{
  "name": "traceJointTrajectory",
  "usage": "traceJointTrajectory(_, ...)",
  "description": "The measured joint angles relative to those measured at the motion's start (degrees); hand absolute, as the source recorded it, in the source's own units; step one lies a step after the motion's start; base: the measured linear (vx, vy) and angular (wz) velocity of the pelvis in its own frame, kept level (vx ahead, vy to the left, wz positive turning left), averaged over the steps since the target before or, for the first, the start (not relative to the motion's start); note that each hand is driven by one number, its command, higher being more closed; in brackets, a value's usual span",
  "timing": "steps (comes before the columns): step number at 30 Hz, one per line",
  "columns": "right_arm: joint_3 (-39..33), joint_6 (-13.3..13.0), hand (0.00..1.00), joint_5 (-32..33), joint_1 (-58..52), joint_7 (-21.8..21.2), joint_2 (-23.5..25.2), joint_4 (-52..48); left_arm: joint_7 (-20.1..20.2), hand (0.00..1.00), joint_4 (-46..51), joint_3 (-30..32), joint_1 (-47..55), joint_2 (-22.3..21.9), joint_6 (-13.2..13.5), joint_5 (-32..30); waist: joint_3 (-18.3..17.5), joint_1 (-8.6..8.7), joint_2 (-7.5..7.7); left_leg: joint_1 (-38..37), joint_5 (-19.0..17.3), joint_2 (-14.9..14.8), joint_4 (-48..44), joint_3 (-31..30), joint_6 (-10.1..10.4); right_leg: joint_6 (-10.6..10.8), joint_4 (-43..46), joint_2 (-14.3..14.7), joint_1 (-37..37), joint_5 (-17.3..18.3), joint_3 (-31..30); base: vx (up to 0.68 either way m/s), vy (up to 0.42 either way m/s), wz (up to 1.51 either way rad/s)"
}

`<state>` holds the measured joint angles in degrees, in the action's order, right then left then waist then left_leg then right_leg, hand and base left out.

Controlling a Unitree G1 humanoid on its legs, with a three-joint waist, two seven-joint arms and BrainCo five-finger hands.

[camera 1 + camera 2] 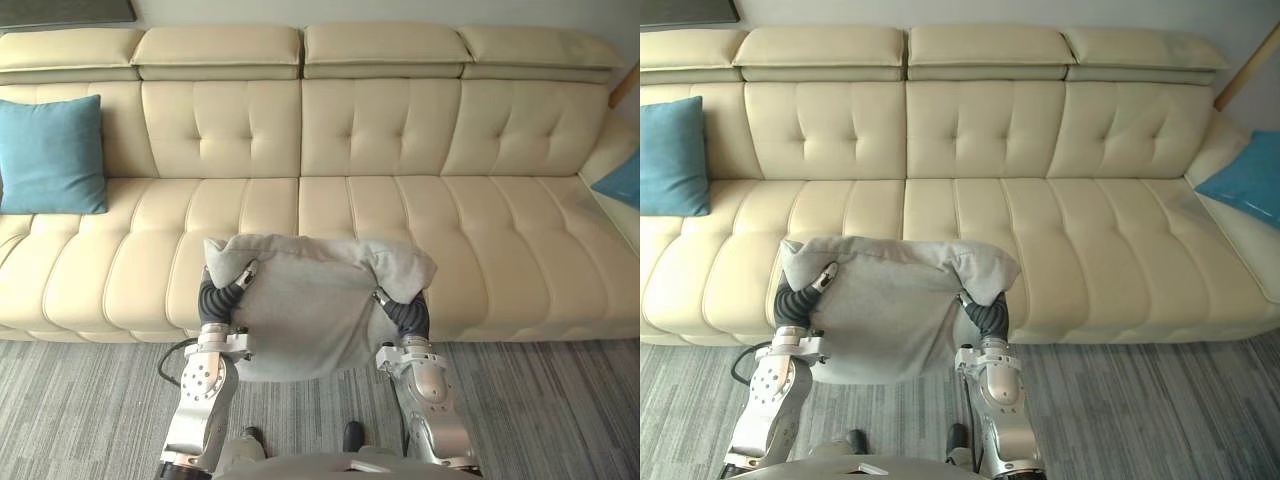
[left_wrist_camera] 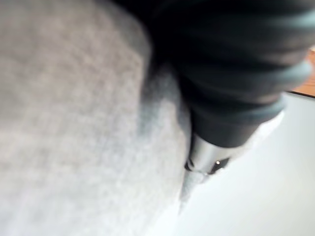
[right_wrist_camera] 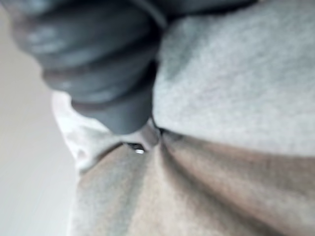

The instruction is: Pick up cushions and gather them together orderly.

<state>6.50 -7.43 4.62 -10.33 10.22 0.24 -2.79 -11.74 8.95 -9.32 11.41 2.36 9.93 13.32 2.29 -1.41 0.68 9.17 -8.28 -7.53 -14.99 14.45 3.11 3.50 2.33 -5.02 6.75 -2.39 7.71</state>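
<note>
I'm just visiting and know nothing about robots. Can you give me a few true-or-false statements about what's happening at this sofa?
1. The left hand and right hand both hold a grey cushion. True.
2. The grey cushion lies flat on the sofa seat. False: it is held up in front of the sofa.
3. A teal cushion leans on the backrest at the sofa's left end. True.
4. Two teal cushions sit side by side. False: the second teal cushion is at the right end.
5. The sofa is dark brown. False: it is cream.
</note>
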Motion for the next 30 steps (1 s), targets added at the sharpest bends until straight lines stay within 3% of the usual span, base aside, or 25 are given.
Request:
traceJointTrajectory(3,0.09,0.2,1.0,-0.43,1.5,-0.17,0.23,1.64,-0.01,1.0,-0.01,0.91,0.88,-0.48,-0.11,0.01,1.15,-0.45,0.55,0.33,-4.69,0.17,-5.3,-0.61,-0.52,-0.19,8.05,-0.79,3.22,4.43,-2.39,-0.1,0.132,-0.47)
traceJointTrajectory(5,0.05,0.26,1.0,-0.51,1.75,-0.2,0.3,1.72,0.02,1.0,-0.01,0.8,0.86,-0.62,-0.37,0.0,2.44,0.95,1.4,0.43,-7.02,1.06,-8.75,-1.73,-1.19,-0.51,15.13,-2.08,4.94,7.85,-2.24,-0.08,0.124,0.11)
traceJointTrajectory(6,0.07,0.27,1.0,-0.54,2.11,-0.22,0.29,1.73,0.01,1.0,0.0,1.06,0.86,-0.66,-0.71,-0.05,3.27,1.39,1.75,0.68,-8.3,1.23,-10.6,-1.79,-1.89,-1.54,21.3,-2.93,6.99,8.32,-1.93,-0.03,0.089,0.05)
traceJointTrajectory(10,0.82,0.26,1.0,-0.57,3.24,-0.93,0.1,3.43,0.01,1.0,0.02,2.66,0.86,-0.63,-1.4,-0.67,4.22,1.85,1.07,0.42,-8.63,1.16,-10.13,-1.83,-3.41,-5.05,27.89,-3.49,11.35,6.27,-0.67,0.01,0.093,-0.02)
traceJointTrajectory(12,1.31,0.35,1.0,-0.57,4.96,-1.41,0.23,5.87,-0.13,1.0,0.01,3.58,0.69,-0.58,-1.41,-1.17,4.69,1.83,1.04,-0.37,-8.69,0.78,-8.74,-1.98,-4.13,-3.34,24.47,-2.29,11.64,9.18,-0.46,0.11,-0.011,-0.04)
traceJointTrajectory(14,1.32,0.36,1.0,-0.56,5.29,-1.51,0.25,6.17,-0.11,1.0,0.02,3.72,0.54,-0.47,-1.37,-1.19,4.66,1.75,1.06,-0.69,-8.7,0.55,-6.79,-2.14,-4.09,-1.85,16.08,0.17,12.8,7.92,-0.43,0.2,-0.11,0.05)
traceJointTrajectory(16,1.16,0.37,1.0,-0.56,5.25,-1.5,-0.03,6.16,-0.02,1.0,-0.63,3.48,0.52,-0.22,-1.4,-1.29,4.73,3.0,1.42,-3.03,-9.25,1.18,-4.19,-3.65,-2.95,-0.64,8.11,1.41,14.91,2.19,-0.73,0.21,-0.196,0.35)
traceJointTrajectory(17,1.18,0.39,1.0,-0.57,4.91,-1.55,-0.44,6.13,0.06,1.0,-0.9,3.22,0.55,0.01,-1.48,-1.34,4.76,3.87,1.69,-5.01,-9.86,2.13,-3.37,-4.69,-1.2,-1.21,6.54,1.24,14.96,-1.15,-1.08,0.16,-0.173,0.63)
traceJointTrajectory(18,1.19,0.39,1.0,-0.55,4.63,-1.55,-1.04,6.1,0.12,1.0,-1.73,2.44,0.4,-0.24,-1.51,-1.41,4.98,4.59,0.43,-6.48,-10.9,1.56,-3.45,-6.23,0.52,-3.01,7.83,1.67,13.57,-4.31,-1.27,0.29,-0.194,0.47)
traceJointTrajectory(19,0.96,0.5,1.0,-0.54,4.31,-1.54,-2.36,5.74,0.23,1.0,-2.16,1.31,0.56,-1.44,-1.69,-1.43,4.44,4.37,-2.38,-7.86,-10.75,-0.4,-2.43,-7.83,1.32,-3.32,10.34,3.22,13.29,-1.45,0.69,0.48,-0.201,0.39)
traceJointTrajectory(20,0.22,0.52,1.0,-0.51,4.07,-1.67,-2.59,5.31,1.15,1.0,-2.18,1.04,0.34,-2.26,-1.72,-1.15,4.39,4.78,-3.23,-8.2,-8.77,-1.68,-3.58,-10.04,3.36,-4.51,13.71,4.07,13.12,1.86,2.48,0.6,-0.242,0.21)
traceJointTrajectory(22,-0.16,1.01,1.0,-0.46,2.26,-1.64,-2.78,1.92,2.02,1.0,-2.13,1.05,0.14,-3.05,-1.7,-1.04,4.29,4.49,-3.4,-6.65,-7.34,-3.9,-9.68,-10.37,3.9,-5.75,12.99,5.55,10.47,3.62,3.89,0.49,-0.206,0.2)
traceJointTrajectory(23,-0.48,1.07,1.0,-0.39,0.29,-1.6,-3.03,-1.76,2.36,1.0,-2.07,1.2,0.0,-3.57,-1.69,-0.87,4.25,4.61,-3.47,-4.08,-5.09,-5.49,-16.75,-9.67,3.81,-6.13,11.25,6.47,7.86,4.41,4.64,0.47,-0.186,0.17)
traceJointTrajectory(24,-0.7,1.05,1.0,-0.37,-1.6,-1.6,-3.12,-5.38,2.89,1.0,-2.02,1.31,0.24,-3.8,-1.7,-0.28,4.28,4.68,-3.57,-1.24,-0.42,-7.53,-25.59,-8.1,2.69,-6.71,9.61,7.35,4.65,5.26,4.99,0.45,-0.162,0.11)
traceJointTrajectory(25,-0.69,0.97,1.0,-0.38,-1.97,-1.6,-3.12,-6.1,3.15,1.0,-2.0,1.34,0.48,-3.99,-1.7,0.03,4.26,4.6,-3.6,-0.58,1.48,-8.26,-28.27,-7.28,2.08,-6.79,9.13,7.61,3.5,5.53,4.89,0.47,-0.107,-0.21)
traceJointTrajectory(26,-0.99,0.87,1.0,-0.36,-3.07,-1.58,-3.16,-8.0,3.43,1.0,-1.98,1.37,1.17,-4.09,-1.7,0.05,3.87,3.62,-4.14,2.73,3.0,-11.22,-38.05,-4.12,1.04,-7.24,7.06,7.84,-0.17,6.33,3.6,0.3,-0.02,-0.29)
traceJointTrajectory(28,-1.32,0.88,1.0,-0.24,-3.41,-1.5,-3.11,-8.03,3.86,1.0,-1.77,1.29,1.73,-5.22,-1.71,0.02,3.64,2.87,-4.5,4.85,-0.48,-12.21,-41.25,-0.67,-0.09,-7.22,5.19,7.17,-3.02,6.34,2.21,0.33,0.065,-0.31)
traceJointTrajectory(30,-1.32,0.9,1.0,0.12,-4.63,-1.53,-3.04,-8.04,4.46,1.0,-1.61,1.33,1.86,-5.56,-1.83,-0.04,3.62,1.99,-4.49,6.44,-3.56,-12.31,-37.79,2.09,-1.94,-6.94,4.76,5.39,-5.09,6.51,2.19,0.23,0.125,-0.08)
